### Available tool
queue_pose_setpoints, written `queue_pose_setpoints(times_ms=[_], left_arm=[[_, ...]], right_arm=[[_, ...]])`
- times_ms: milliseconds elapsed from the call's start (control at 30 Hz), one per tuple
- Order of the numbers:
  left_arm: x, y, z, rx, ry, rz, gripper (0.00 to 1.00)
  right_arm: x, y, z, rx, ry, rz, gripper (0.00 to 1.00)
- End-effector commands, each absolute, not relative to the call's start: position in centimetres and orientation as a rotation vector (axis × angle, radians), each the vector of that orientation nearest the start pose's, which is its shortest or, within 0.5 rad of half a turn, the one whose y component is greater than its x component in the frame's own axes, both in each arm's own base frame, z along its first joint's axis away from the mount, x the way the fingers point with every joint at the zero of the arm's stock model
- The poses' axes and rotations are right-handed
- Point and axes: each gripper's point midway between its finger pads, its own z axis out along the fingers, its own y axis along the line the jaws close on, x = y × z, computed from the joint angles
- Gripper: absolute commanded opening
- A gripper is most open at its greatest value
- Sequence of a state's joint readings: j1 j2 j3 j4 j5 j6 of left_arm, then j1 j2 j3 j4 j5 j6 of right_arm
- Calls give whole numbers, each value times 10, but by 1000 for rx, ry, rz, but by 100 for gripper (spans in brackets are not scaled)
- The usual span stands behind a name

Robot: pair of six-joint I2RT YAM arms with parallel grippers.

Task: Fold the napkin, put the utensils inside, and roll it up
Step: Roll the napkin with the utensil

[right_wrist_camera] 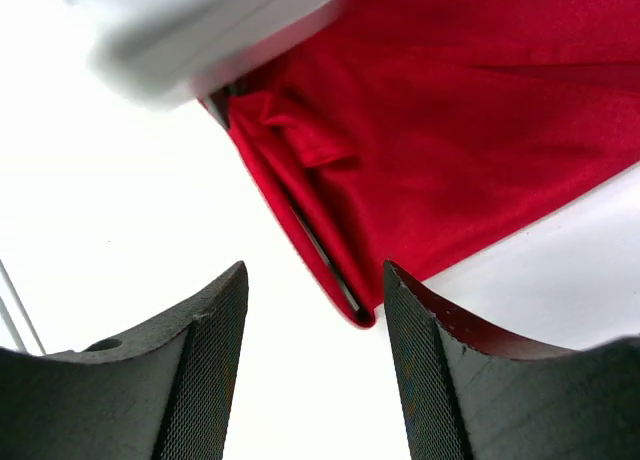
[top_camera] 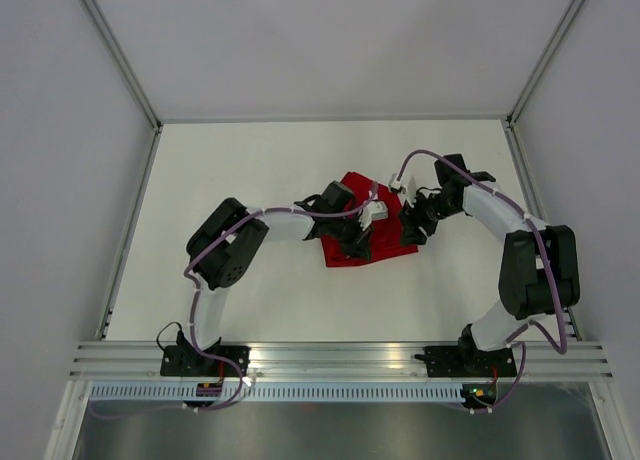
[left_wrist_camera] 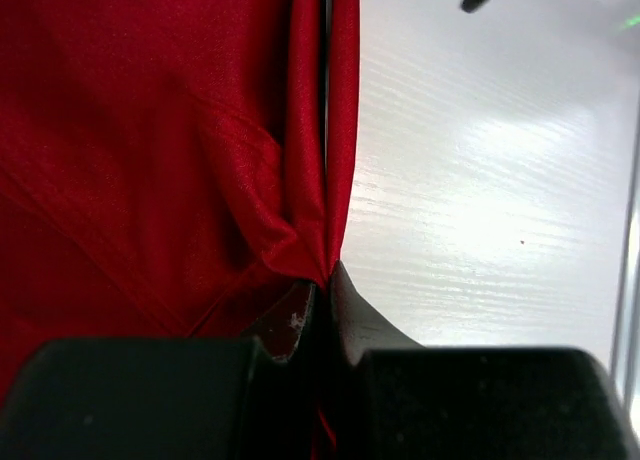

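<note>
Pinching the thin, creased red napkin [left_wrist_camera: 150, 130], left claw [left_wrist_camera: 325, 280] clamps tight.

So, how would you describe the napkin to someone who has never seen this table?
Look at the white table, near its middle. The napkin lies there, crumpled, with one fold pinched by the left hand. It is the only red thing in view.
</note>
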State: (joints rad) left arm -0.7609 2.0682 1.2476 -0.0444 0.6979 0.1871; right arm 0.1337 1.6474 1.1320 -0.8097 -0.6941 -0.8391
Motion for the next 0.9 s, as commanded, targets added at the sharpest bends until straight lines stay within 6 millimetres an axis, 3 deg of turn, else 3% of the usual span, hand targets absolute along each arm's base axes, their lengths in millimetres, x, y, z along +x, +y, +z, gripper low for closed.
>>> queue_pose_setpoints(times_ms=[0,67,133,167,433,633,867], left_arm=[[247,-378,-10,1371,2222,-1248,2],[251,-381,-4,1359,2215,-1321,2],[249,-376,-11,1344,2263,-1373,2],[249,-379,-7,1338,2254,-1426,2],[255,-371,-7,1230,2320,-1634,2],[254,-369,-10,1195,2345,-1688,2],[253,-366,-12,1177,2360,-1719,2]], right_arm=[[310,132,95,-1373,2018,619,62],[304,133,87,-1400,1988,577,63],[309,137,92,-1413,1918,497,63],[300,140,81,-1444,1925,471,64],[292,172,59,-1569,1724,245,69],[290,186,44,-1629,1693,236,69],[266,206,39,-1726,1631,257,69]])
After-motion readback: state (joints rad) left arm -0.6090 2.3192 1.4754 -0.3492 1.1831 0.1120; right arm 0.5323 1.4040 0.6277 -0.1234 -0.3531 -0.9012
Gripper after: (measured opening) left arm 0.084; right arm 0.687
